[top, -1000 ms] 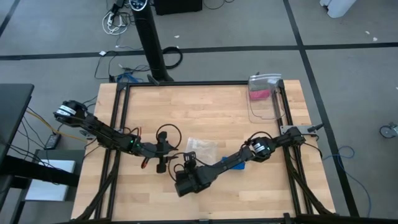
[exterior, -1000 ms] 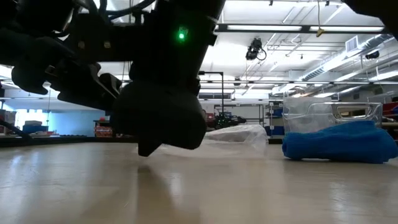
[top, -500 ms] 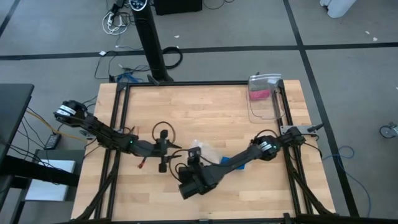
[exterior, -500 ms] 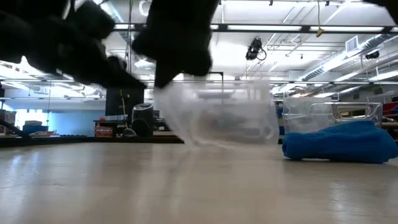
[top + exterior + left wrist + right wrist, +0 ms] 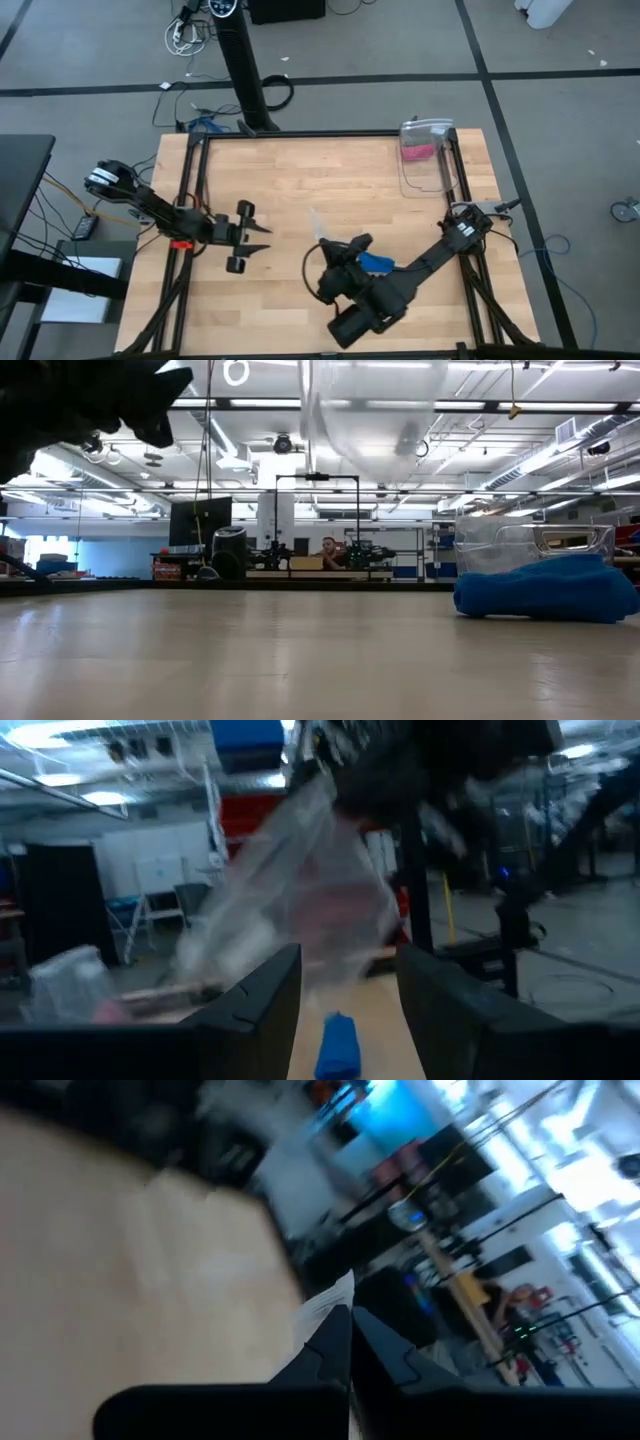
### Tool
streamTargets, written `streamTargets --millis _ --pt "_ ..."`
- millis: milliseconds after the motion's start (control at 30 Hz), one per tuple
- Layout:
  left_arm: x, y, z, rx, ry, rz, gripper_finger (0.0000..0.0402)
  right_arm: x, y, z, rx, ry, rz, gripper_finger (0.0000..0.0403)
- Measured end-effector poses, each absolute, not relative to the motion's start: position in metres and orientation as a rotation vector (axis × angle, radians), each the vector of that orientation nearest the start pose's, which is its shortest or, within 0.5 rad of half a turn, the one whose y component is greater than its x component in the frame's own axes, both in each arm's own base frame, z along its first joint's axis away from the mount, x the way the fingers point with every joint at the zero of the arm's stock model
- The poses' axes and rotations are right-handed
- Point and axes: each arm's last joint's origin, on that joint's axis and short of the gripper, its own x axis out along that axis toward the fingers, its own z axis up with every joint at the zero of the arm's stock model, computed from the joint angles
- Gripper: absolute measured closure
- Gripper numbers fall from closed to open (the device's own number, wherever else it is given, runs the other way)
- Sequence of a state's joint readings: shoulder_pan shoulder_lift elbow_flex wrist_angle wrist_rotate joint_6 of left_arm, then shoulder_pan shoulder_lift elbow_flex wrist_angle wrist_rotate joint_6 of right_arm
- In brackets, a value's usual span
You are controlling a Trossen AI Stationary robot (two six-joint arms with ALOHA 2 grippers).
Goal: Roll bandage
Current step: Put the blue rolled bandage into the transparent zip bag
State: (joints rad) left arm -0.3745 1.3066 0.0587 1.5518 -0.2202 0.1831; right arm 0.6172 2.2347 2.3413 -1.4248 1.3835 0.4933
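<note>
My right gripper (image 5: 330, 262) hides a small part of the bandage (image 5: 377, 264). It pinches the bag (image 5: 320, 228); my left gripper (image 5: 241, 236) gapes wide, empty.

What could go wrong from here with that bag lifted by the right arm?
1. The right gripper pinches only an edge of the clear plastic bag, which hangs clear of the table; it may slip free.
2. The blue bandage lies on the table, so bag and bandage are apart.
3. The left gripper is open and close by; the swinging bag might snag it.

One bandage (image 5: 377, 264) (blue), one plastic bag (image 5: 325, 231), one container (image 5: 424, 160)
</note>
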Motion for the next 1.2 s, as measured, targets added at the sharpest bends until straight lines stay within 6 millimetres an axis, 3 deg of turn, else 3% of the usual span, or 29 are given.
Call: streamTargets --millis 267,600,933,1200 --pt "0.186 -0.055 0.192 0.058 -0.359 -0.09 0.0228 0.361 0.245 0.358 -0.653 0.401 -0.78 0.0403" --pt "0.22 -0.04 0.214 -0.038 -0.332 -0.199 0.0229 0.375 0.266 0.385 -0.712 0.375 -0.677 0.0403" --pt "0.221 -0.035 0.223 -0.016 -0.399 -0.24 0.0229 0.38 0.283 0.42 -0.776 0.27 -0.593 0.0403" --pt "0.214 -0.038 0.234 0.001 -0.527 -0.389 0.0229 0.38 0.284 0.422 -0.797 0.26 -0.575 0.0403"
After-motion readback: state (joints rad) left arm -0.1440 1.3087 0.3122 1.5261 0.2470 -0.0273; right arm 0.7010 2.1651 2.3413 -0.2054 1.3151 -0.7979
